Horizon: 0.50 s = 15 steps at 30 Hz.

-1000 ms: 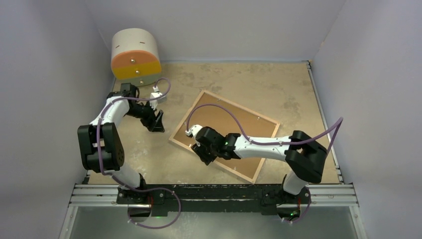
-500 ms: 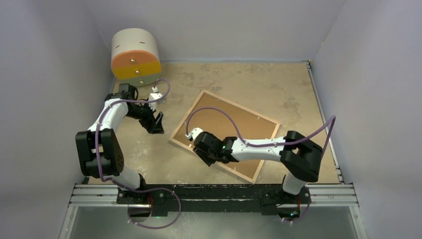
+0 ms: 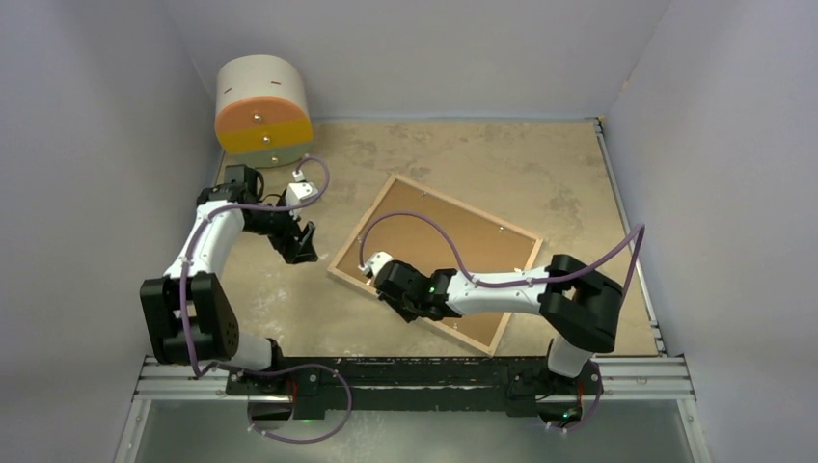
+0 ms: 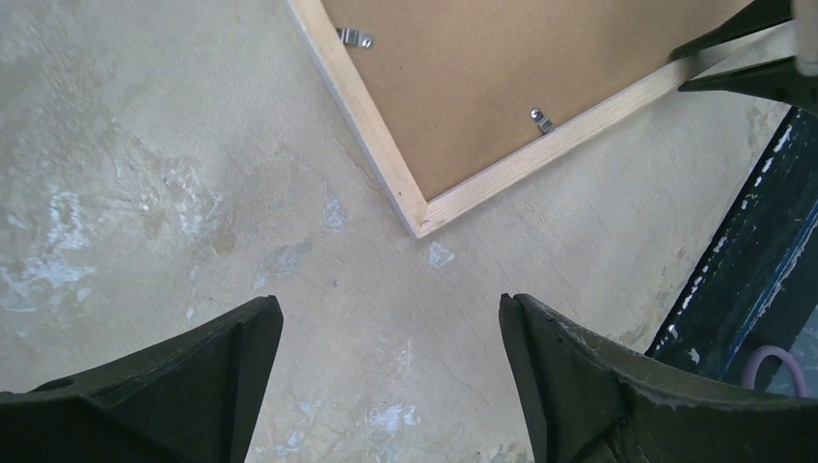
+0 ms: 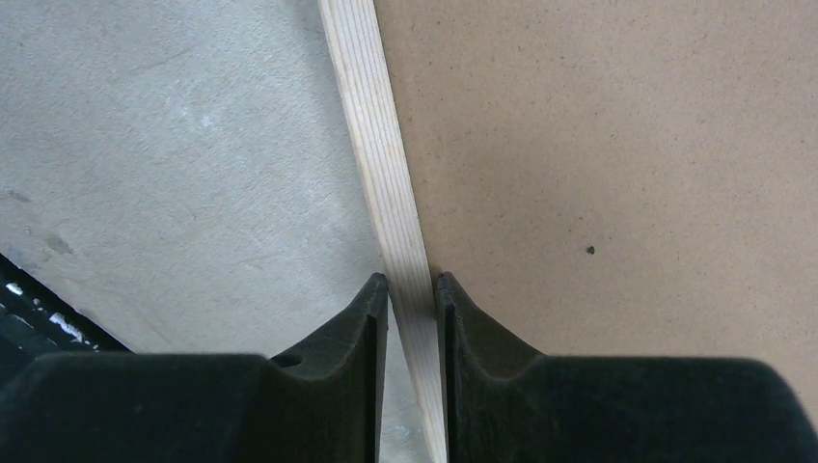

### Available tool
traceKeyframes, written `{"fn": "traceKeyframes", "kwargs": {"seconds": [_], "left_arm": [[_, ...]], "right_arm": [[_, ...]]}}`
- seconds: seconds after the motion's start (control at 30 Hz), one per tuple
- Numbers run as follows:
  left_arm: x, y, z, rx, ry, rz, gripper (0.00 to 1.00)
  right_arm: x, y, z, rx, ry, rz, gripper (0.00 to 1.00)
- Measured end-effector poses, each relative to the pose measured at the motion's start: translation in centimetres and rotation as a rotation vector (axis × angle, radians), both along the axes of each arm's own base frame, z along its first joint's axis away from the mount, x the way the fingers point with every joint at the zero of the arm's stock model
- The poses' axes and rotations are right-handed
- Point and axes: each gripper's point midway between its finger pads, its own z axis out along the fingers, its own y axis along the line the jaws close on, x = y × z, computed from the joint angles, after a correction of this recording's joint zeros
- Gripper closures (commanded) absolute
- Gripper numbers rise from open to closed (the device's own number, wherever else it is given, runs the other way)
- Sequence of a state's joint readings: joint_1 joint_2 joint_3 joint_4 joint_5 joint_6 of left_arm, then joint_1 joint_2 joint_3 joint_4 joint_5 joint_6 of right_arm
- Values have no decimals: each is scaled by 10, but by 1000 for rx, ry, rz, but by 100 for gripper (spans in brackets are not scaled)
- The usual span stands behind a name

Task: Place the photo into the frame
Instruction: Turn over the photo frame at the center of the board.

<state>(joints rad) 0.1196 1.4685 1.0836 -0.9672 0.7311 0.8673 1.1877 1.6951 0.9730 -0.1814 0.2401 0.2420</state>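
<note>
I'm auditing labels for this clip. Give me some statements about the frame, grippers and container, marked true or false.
The large rectangular wood-rimmed frame lies back up, brown backing board showing. True.
The left gripper is clamped on the frame's corner. False: it is open above the table, apart from the corner.
The right gripper has a finger on each side of the wooden rim. True.
A glossy photo lies beside the frame. False: no photo shows in any view.
The round white container with orange and yellow fronts stands near right. False: far left.
</note>
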Motion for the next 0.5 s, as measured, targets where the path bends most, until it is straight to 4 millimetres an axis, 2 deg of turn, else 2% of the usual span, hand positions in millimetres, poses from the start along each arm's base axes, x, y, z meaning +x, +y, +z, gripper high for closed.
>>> {"fn": "traceKeyframes", "kwargs": {"seconds": [0.13,0.23,0.4,0.5], "left_arm": [[-7,-6,16,-17,-92,-38,9],[-15,-10,17,-28,-139,-76,8],[-28,-13,2,-22,-211,-147,6],[-33,-13,-4,12,-322,-209,6]], "right_arm": [[1,1,0,-14,-4,6,89],[1,1,0,-27,-5,5,100],[-1,2,2,-34,16,12,100],[-3,3,6,-32,41,16,100]]}}
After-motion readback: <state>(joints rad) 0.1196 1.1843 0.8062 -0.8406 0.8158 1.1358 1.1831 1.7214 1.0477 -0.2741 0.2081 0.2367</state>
